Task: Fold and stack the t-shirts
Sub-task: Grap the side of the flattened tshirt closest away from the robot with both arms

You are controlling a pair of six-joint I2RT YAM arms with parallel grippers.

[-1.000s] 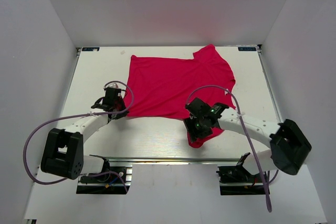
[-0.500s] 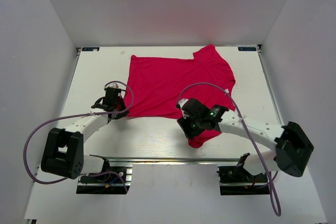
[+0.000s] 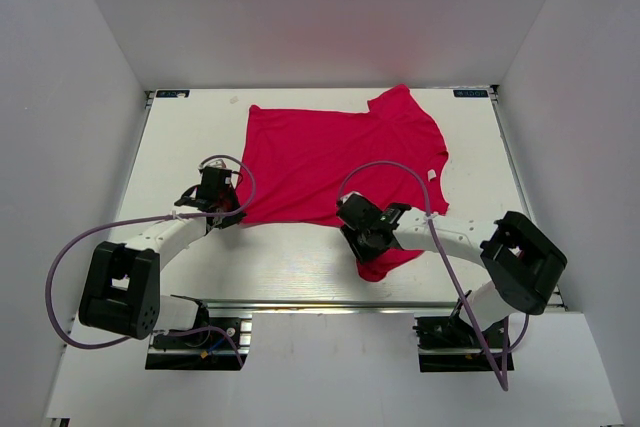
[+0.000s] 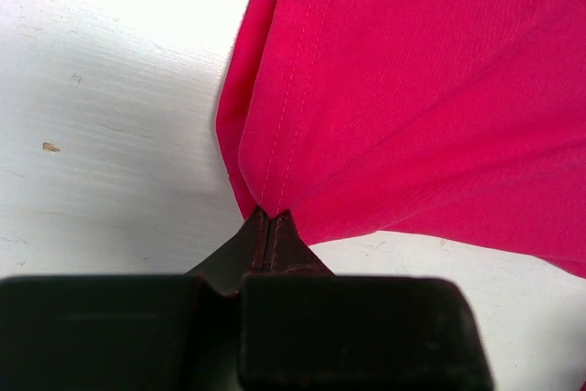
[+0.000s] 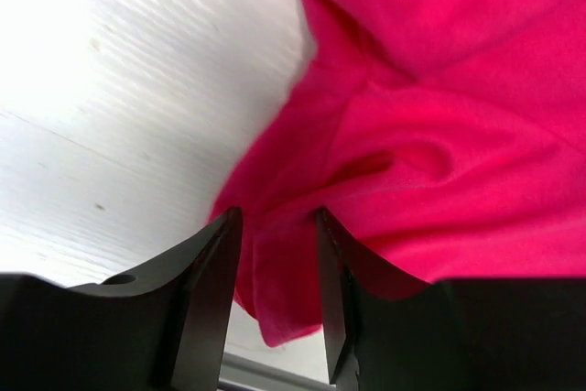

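Between the white side walls, worktop [image 3: 180, 147]: pale boards that carry the garment, with both arm bases at the near edge.
T-shirt [image 3: 330, 157]: crimson-pink, spread mostly flat over the far middle of the worktop. Its near right portion is gathered into folds that reach towards the near edge.
Left arm [image 3: 160, 237]: white, curving in from the left to the shirt's near left corner.
Right arm [image 3: 450, 235]: white, lying low across the shirt's bunched near right part.
Left hand [image 4: 271, 226]: fingertips pressed together on the hemmed corner of the t-shirt.
Right hand [image 5: 275, 226]: fingers partway apart, astride a raised fold of cloth. Whether they press it cannot be told.
Tag [image 3: 432, 175]: small, white, at the shirt's right edge.
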